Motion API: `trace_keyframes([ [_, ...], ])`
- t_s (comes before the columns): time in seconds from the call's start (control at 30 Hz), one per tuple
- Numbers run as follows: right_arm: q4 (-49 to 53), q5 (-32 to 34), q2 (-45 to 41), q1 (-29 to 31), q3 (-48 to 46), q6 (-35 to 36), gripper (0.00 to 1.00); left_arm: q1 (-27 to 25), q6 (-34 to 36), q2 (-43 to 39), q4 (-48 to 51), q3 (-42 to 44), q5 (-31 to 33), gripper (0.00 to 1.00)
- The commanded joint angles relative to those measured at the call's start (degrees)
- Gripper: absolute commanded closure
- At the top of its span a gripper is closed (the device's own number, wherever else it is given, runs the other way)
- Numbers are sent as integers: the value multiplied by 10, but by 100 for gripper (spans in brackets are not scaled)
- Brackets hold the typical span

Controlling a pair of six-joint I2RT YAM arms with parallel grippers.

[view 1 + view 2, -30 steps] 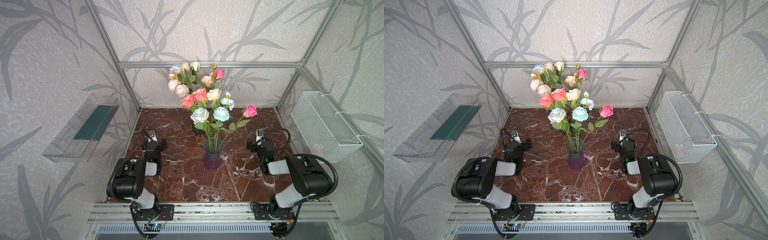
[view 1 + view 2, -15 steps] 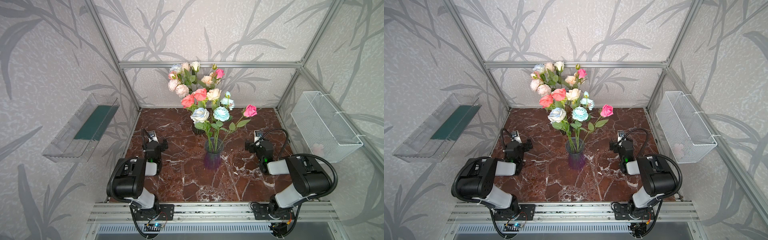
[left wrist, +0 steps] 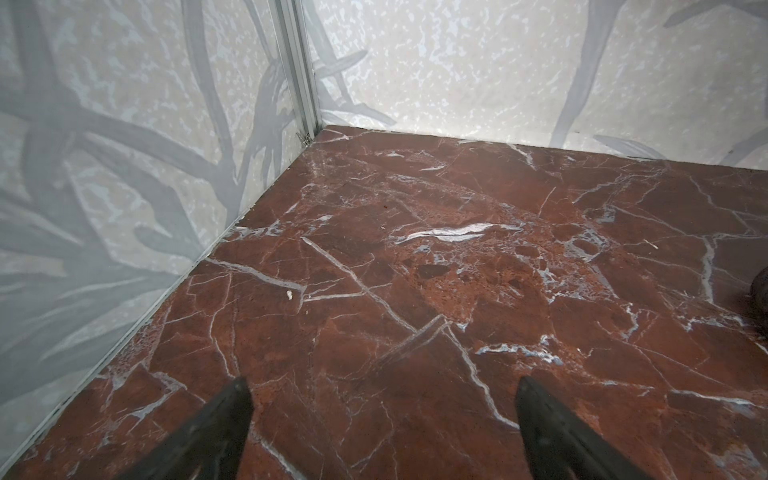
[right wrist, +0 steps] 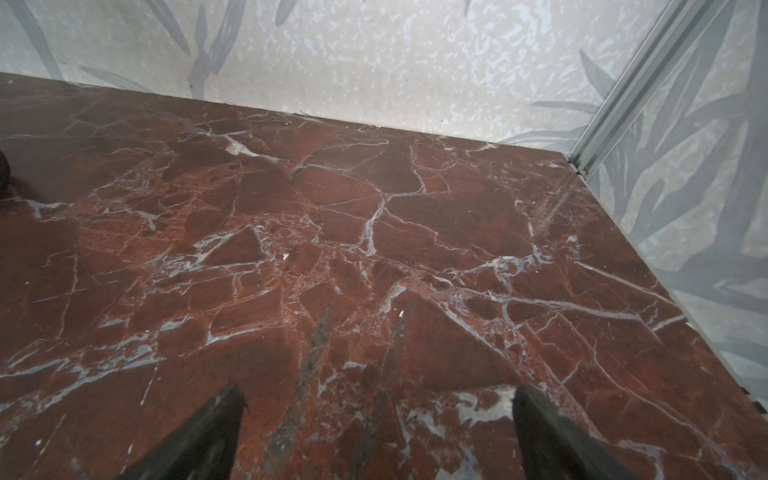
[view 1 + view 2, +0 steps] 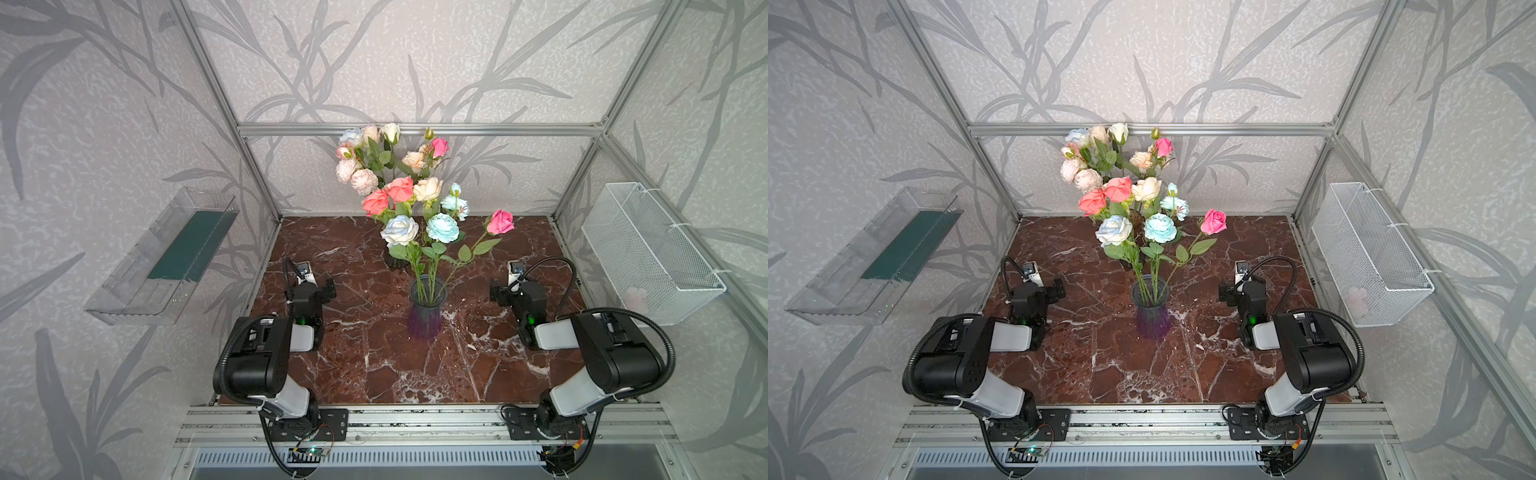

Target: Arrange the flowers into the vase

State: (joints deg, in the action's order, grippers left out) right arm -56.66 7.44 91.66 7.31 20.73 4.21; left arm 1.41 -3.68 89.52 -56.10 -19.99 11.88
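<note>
The left tool [image 3: 382, 386] holds its two dark, tapered fingers [image 3: 224, 424] spread wide with nothing between them, facing a rear corner of the enclosure. The right tool [image 4: 379, 390] is just as wide apart and empty, its matte black fingers [image 4: 548, 428] aimed at the opposite rear corner. Under both lies the polished red-brown marble tabletop [image 5: 365, 357], crossed by thin white veins.

Between the two arms, well apart from each, a clear glass vase [image 5: 427, 307] stands upright. It has a flared rim and narrow waist, and is tinted purple toward the base. Several artificial flowers [image 5: 442, 227] on long thin green leafy stems stand in it, with ruffled pale-blue, white and pink fabric heads fanning outward. Behind it, a dark pot [image 5: 394, 262] is mostly hidden by leaves, and a taller cluster of coral, cream and pink heads rises above it.

A clear plastic tray [image 5: 124, 291] with a green liner hangs on the left wall. A white wire-mesh basket [image 5: 665, 266] hangs on the right wall.
</note>
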Motion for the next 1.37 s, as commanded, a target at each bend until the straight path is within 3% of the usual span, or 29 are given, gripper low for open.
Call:
trace_keyframes([
  [0.0, -7, 0, -6, 6, 4, 7, 1, 0, 2, 2, -3, -5, -3, 1],
  [1.33, -6, 1, -6, 7, 4, 8, 1, -5, 10, 3, 3, -8, 0, 1],
])
